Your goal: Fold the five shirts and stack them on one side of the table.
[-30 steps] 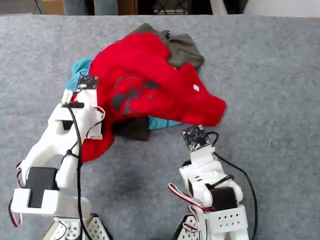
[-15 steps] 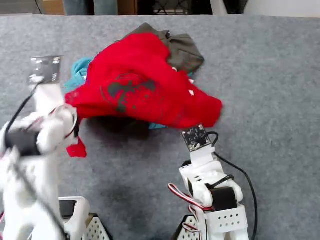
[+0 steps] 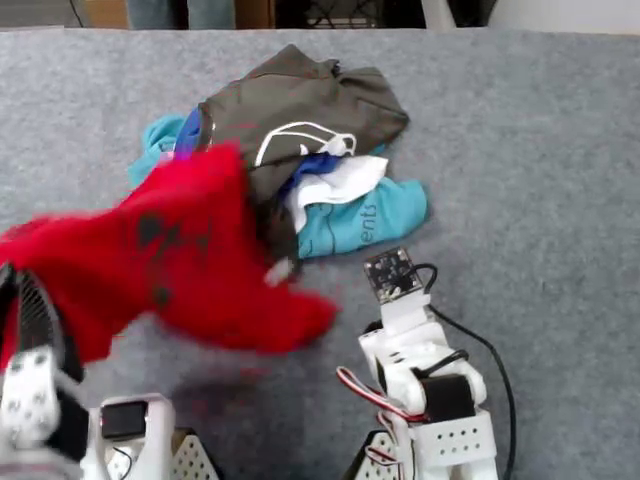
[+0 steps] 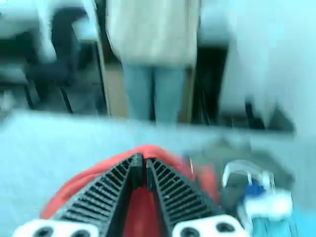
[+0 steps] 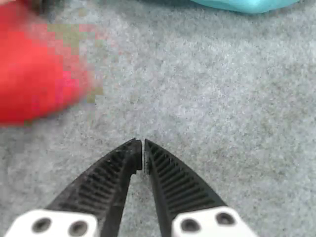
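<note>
A red shirt [image 3: 170, 270] with a dark print hangs stretched from the pile toward the table's front left. My left gripper [image 4: 144, 165] is shut on its fabric [image 4: 79, 185], lifted above the table. The left arm [image 3: 35, 390] stands at the front left corner. The pile at the back holds a dark olive shirt [image 3: 300, 100], a white and blue shirt [image 3: 335, 180] and a teal shirt [image 3: 370, 225]. My right gripper [image 5: 143, 148] is shut on nothing, low over bare grey cloth, with the red shirt's edge [image 5: 34, 74] and the teal shirt [image 5: 247, 4] farther off.
The grey table cover [image 3: 540, 180] lies bare across the right half. The right arm [image 3: 415, 370] sits at the front centre, just in front of the teal shirt. A person stands beyond the table's far edge [image 4: 153, 59].
The left arm has swung up and to the front left, dragging the red shirt off the pile and uncovering the olive, white and teal shirts. The right arm has kept still.
</note>
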Controlling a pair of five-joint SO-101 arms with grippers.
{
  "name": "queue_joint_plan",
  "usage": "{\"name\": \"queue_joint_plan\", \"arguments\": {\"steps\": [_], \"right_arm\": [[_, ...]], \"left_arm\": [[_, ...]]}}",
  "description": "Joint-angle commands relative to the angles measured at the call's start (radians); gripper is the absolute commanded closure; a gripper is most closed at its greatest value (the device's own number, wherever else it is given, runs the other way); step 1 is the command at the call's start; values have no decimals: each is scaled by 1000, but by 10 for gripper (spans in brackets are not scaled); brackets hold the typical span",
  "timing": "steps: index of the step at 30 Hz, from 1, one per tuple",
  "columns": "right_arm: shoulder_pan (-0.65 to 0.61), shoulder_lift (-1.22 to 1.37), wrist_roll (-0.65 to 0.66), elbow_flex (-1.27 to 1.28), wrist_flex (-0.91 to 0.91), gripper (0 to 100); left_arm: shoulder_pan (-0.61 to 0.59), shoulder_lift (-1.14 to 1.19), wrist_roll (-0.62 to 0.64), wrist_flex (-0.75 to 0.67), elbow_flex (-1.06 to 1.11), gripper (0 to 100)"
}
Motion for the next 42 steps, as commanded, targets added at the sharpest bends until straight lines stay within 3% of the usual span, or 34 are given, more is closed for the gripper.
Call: {"name": "queue_joint_plan", "arguments": {"steps": [1,4,9,13,17,21,26,29,33,35,42], "right_arm": [[-9,-77,-8,-7,3,983],[-9,-77,-8,-7,3,983],[-9,-77,-8,-7,3,983],[-9,-77,-8,-7,3,983],[-9,-77,-8,-7,3,983],[-14,-77,-8,-7,3,982],[-15,-77,-8,-7,3,982],[-26,-77,-8,-7,3,983],[-32,-77,-8,-7,-23,983],[-5,-74,-15,-12,-144,983],[114,-76,-23,-5,-126,982]], "left_arm": [[-47,-43,-5,3,-45,972],[-50,-95,8,2,42,971],[-45,-120,80,-11,444,970],[88,-129,48,-172,826,966],[245,-121,-127,-193,1020,829],[254,-126,-130,-192,1124,726],[251,-129,-121,-196,1144,721],[174,-118,-60,-227,1069,717],[48,-51,26,-414,957,718],[21,34,48,-516,926,718],[202,545,52,-647,713,717]]}}
